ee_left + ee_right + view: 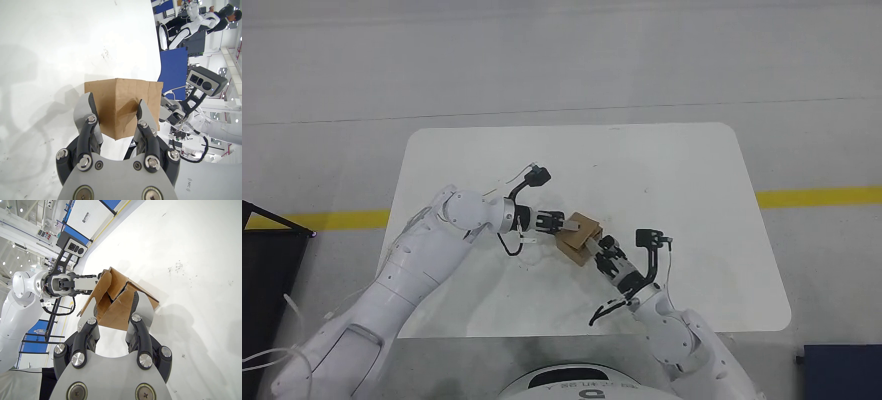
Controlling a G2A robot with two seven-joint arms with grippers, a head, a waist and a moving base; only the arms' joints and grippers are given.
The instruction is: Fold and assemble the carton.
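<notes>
A small brown carton [580,236] is held at about the table's middle, partly folded, with its flaps loose at one open end [105,289]. My left gripper [550,222] comes at it from the left. In the left wrist view the gripper [115,103] straddles a vertical corner of the carton [128,91] and its fingers press on the two adjoining faces, denting one. My right gripper [602,248] is at the carton's near right side. In the right wrist view the gripper [115,304] is part open, its fingers wide apart across the carton's body.
The white table [662,170] has rounded corners and bare surface all around the carton, with faint scuff marks [175,267]. A yellow floor line [822,197] runs under the table, and a dark frame [267,250] stands off its left edge.
</notes>
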